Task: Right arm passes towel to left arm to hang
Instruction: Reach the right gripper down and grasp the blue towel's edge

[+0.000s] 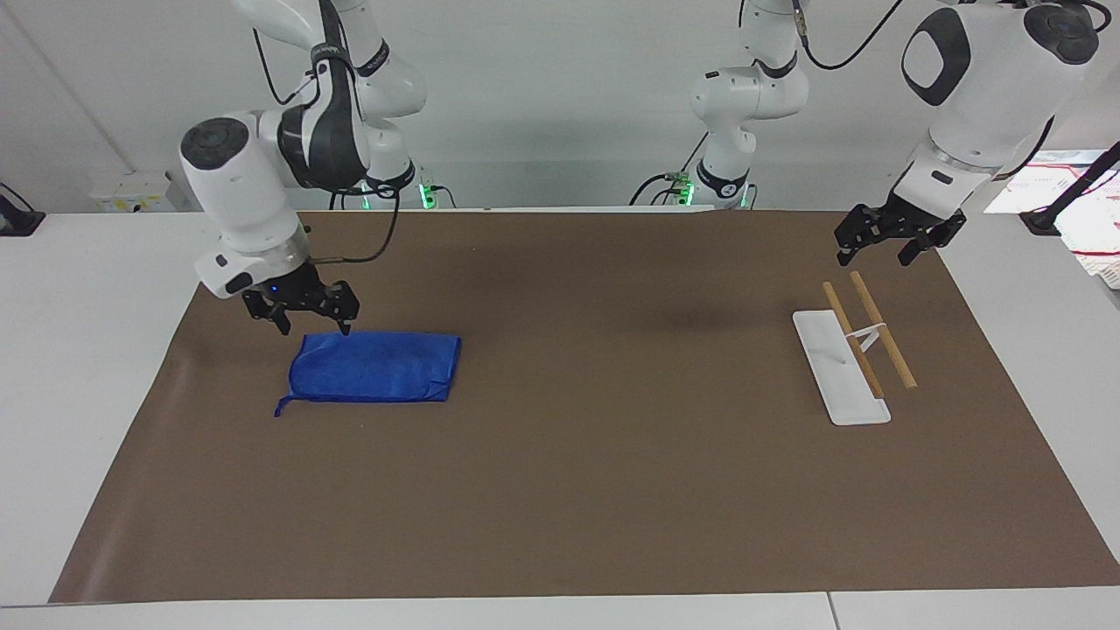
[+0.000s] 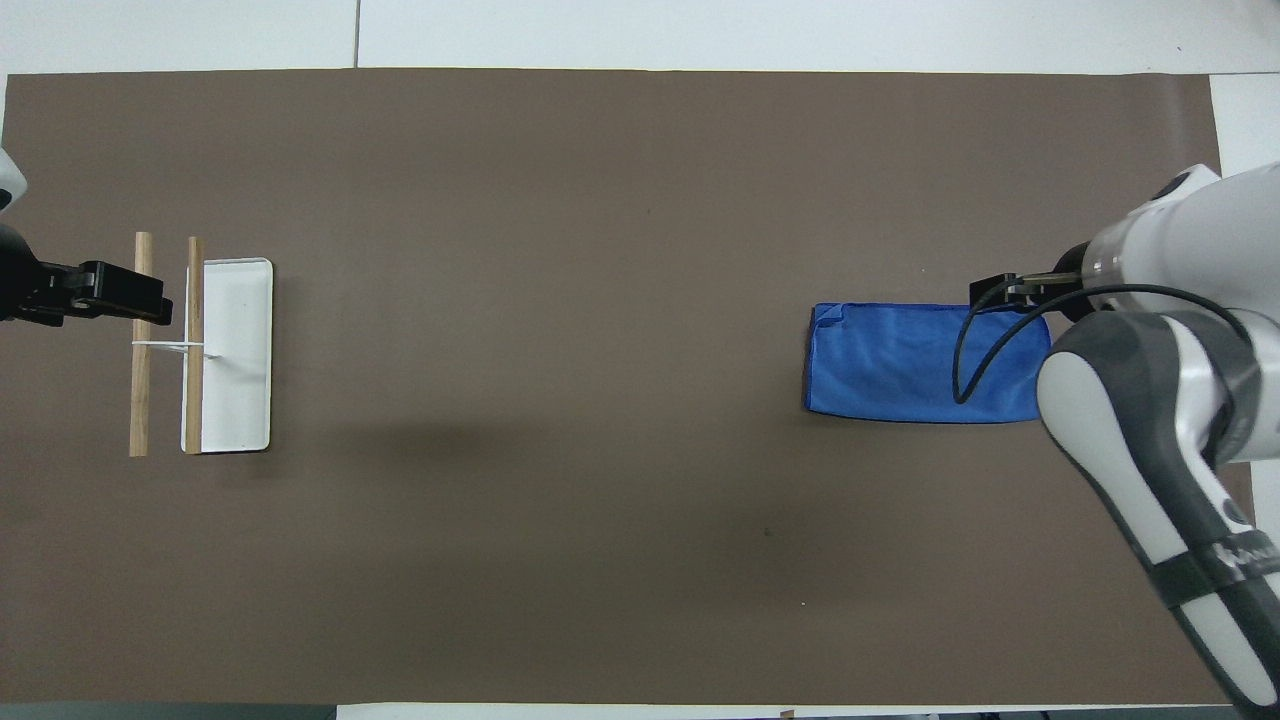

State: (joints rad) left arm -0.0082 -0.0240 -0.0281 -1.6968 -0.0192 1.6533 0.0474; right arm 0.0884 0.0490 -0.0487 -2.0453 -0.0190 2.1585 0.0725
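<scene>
The blue towel [image 1: 376,367] lies flat and folded on the brown mat [image 1: 569,490] toward the right arm's end, its cord loop [image 1: 280,407] at the corner farther from the robots. My right gripper [image 1: 312,329] is open and well above the towel's edge farther from the robots; it does not touch. In the overhead view the right arm [image 2: 1150,400] covers the loop end of the towel [image 2: 900,360]. My left gripper [image 1: 875,257] is open and empty, waiting over the mat by the rack's end.
A rack with a white base [image 1: 831,376] and two raised wooden rods [image 1: 884,331] stands toward the left arm's end; it also shows in the overhead view [image 2: 240,400]. Papers [image 1: 1085,219] lie off the mat at that end.
</scene>
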